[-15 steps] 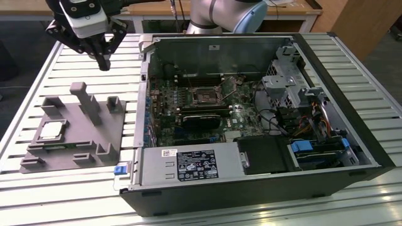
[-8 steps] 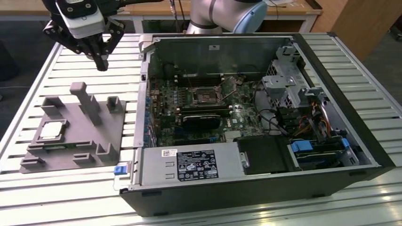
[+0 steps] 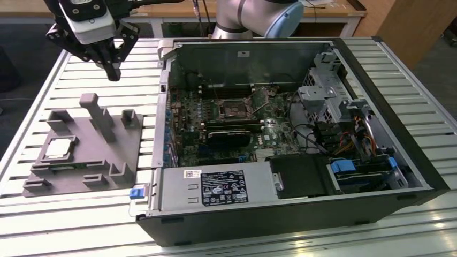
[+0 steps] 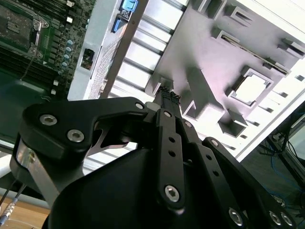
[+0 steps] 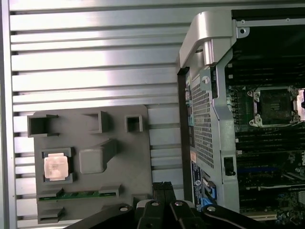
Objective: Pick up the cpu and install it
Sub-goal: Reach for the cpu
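Note:
The cpu (image 3: 61, 148), a small silver square chip, lies flat in a recess of the grey plastic tray (image 3: 85, 140) on the exterior view's left. Both wrist views show the cpu (image 5: 56, 167) (image 4: 250, 89) seated between the tray's (image 5: 128, 162) raised blocks. My gripper (image 3: 112, 74) hangs in the air above the tray's edge nearest the case, well clear of the chip. Its black fingers (image 4: 169, 98) are shut together with nothing between them. Inside the open computer case (image 3: 286, 219), the dark square socket (image 3: 234, 110) (image 5: 274, 106) on the motherboard stands open and empty.
The tray carries several upright blocks, a tall one (image 3: 96, 115) near its middle, and a green memory stick (image 5: 71, 194) along one edge. The case's metal side wall (image 5: 209, 109) stands between tray and motherboard. Slatted metal table (image 3: 85, 69) surrounds both.

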Controlling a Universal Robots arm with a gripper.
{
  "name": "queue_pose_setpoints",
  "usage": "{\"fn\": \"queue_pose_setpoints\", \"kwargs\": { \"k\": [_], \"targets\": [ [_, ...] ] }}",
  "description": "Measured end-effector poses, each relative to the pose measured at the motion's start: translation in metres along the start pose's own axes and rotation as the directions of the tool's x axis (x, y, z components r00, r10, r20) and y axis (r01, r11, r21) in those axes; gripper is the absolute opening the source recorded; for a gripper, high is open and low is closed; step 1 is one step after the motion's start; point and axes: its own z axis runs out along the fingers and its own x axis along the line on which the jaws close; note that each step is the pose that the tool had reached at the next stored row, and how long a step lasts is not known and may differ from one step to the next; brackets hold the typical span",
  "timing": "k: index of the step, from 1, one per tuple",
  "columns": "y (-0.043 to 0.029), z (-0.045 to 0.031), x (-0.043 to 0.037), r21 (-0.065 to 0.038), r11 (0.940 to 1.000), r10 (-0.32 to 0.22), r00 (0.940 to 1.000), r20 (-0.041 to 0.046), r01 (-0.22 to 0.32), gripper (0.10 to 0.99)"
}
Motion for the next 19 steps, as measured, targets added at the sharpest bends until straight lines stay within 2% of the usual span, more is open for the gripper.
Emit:
{"fn": "queue_pose_setpoints", "kwargs": {
  "k": [19],
  "targets": [
    [-0.0007, 0.0011, 0.0092, 0.000, 1.0000, 0.000, 1.0000, 0.0001, 0.000, 0.106]
  ]
}}
